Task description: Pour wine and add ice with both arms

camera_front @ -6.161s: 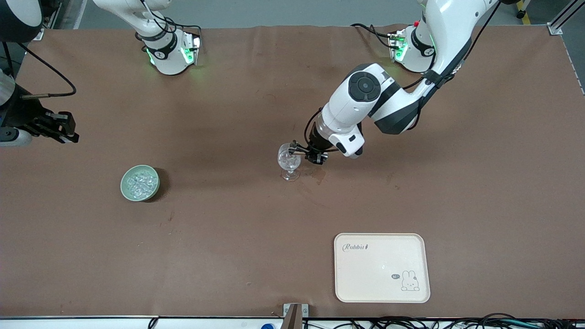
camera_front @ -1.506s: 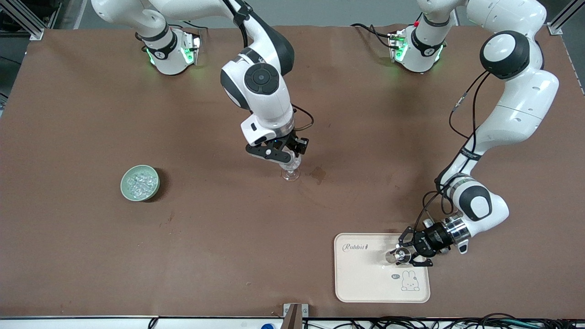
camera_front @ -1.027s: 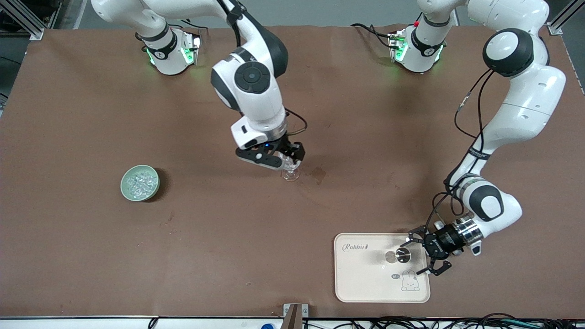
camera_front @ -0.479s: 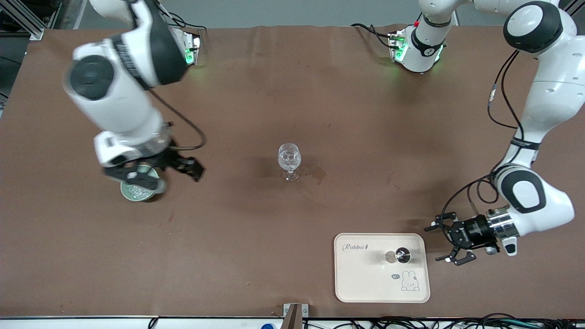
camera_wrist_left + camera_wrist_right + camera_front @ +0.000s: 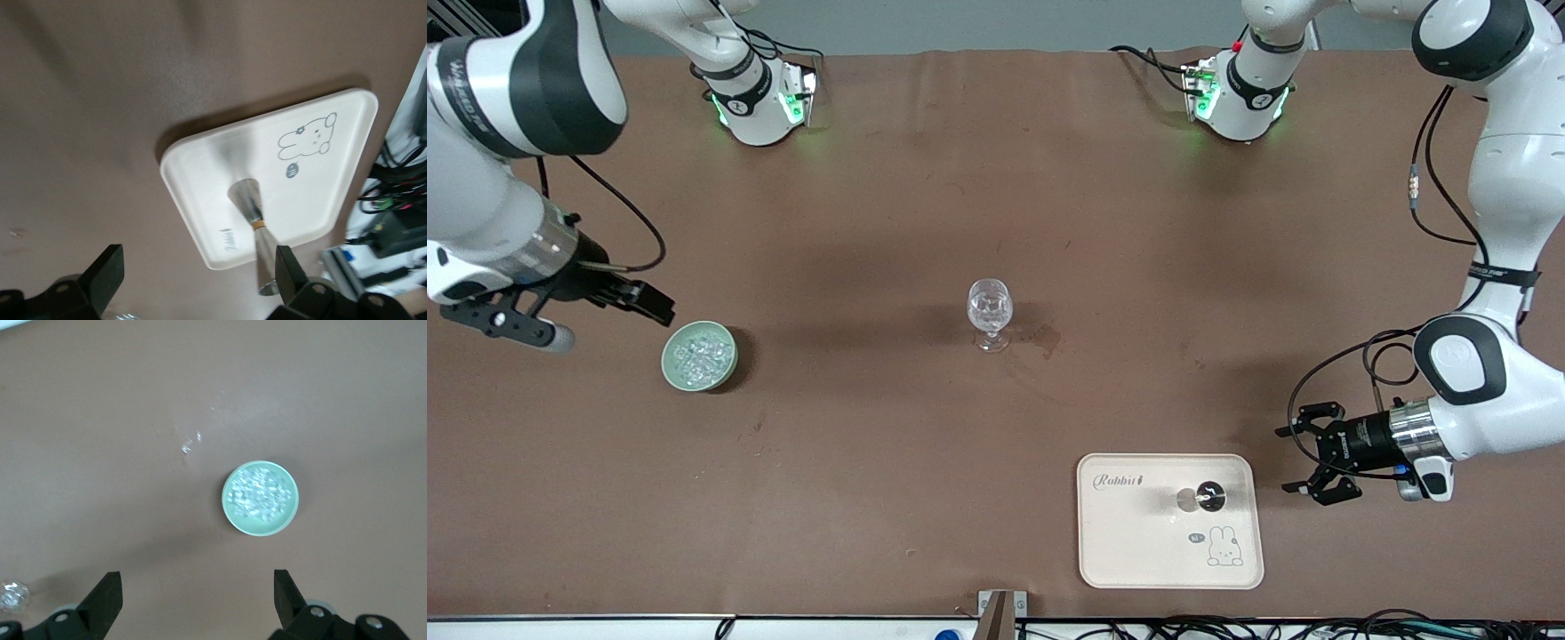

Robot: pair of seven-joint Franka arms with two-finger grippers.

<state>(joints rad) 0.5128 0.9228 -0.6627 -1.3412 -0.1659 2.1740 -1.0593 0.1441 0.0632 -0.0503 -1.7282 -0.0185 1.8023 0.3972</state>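
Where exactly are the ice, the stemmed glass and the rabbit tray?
ice (image 5: 698,354), front view, middle of the heap in the green bowl.
stemmed glass (image 5: 990,307), front view, on its bowl.
rabbit tray (image 5: 1138,551), front view, bare surface.

A heap of small clear, glassy ice cubes (image 5: 698,355) fills a pale green round bowl (image 5: 671,365) at middle left of the front view. Two white jointed arms flank the frame's edges.
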